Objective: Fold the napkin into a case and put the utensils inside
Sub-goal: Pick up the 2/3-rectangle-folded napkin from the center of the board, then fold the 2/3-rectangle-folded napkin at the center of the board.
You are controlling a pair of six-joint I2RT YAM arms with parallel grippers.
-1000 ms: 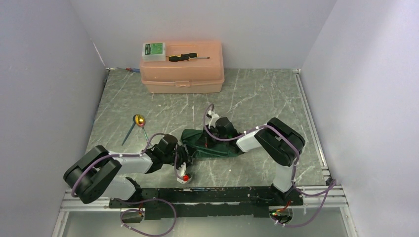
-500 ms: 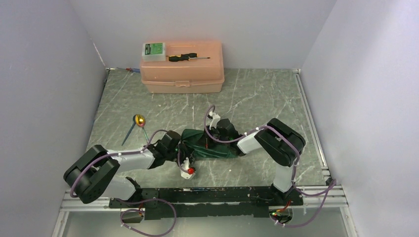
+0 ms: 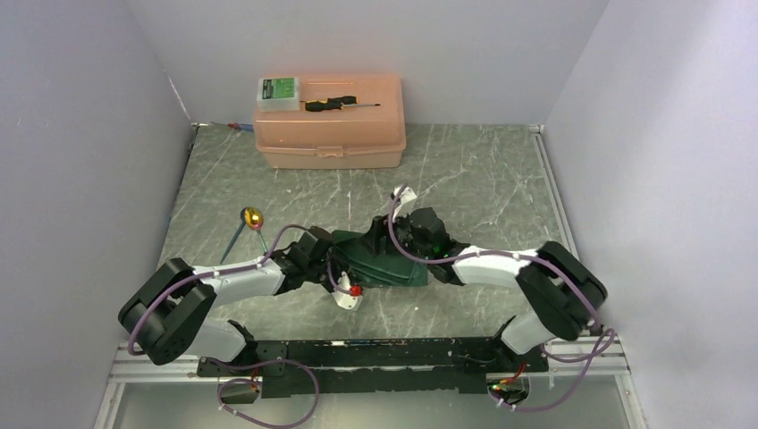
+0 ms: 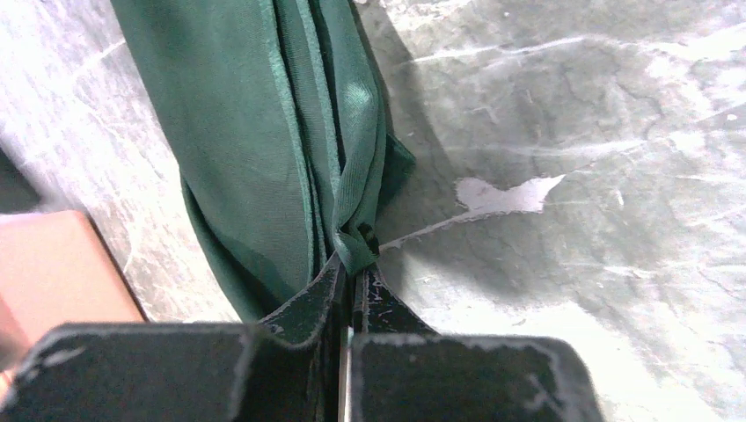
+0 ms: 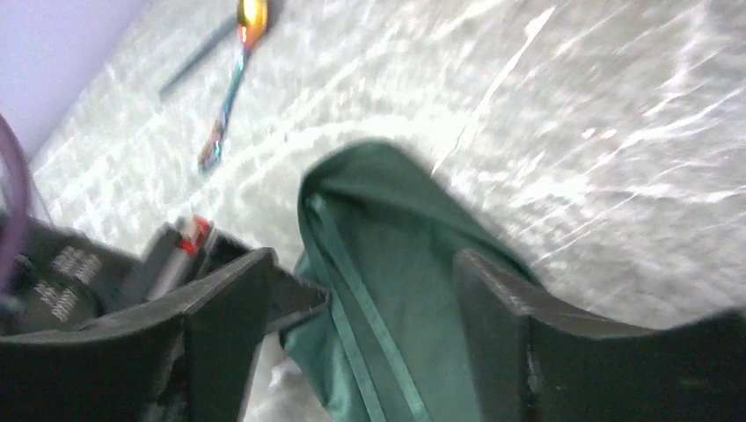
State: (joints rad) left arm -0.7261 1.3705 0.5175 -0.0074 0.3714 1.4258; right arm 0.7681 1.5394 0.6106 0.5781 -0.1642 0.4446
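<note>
My left fingers (image 4: 350,280) are pressed together on a bunched corner of the napkin (image 4: 264,132). The dark green cloth runs away from the tips in several long pleats, its hemmed edges stacked side by side, and it throws a shadow onto the surface (image 4: 572,176) on one side. My right fingers (image 3: 396,247) stand wide apart and grip nothing. From that wrist the napkin (image 5: 396,299) shows as a rounded hump in the gap between them, though the picture is blurred and I cannot tell whether either finger touches the cloth. From above, the napkin (image 3: 380,264) is a folded, layered strip in the middle of the surface, between my two wrists, with my left fingers at its left end and my right fingers at its upper right. The utensils (image 3: 253,217) lie on the bare surface to the left of the napkin, apart from it and toward the left wall. One has a shiny gold head and a coloured handle, and the other is thin and dark-looking. They spread like an upturned V from near the gold head, and I cannot tell whether they touch there. At the back of the surface stands a peach box (image 3: 331,143), lid shut, with a screwdriver (image 3: 338,105) and a small green-and-white pack (image 3: 279,92) on top.
</note>
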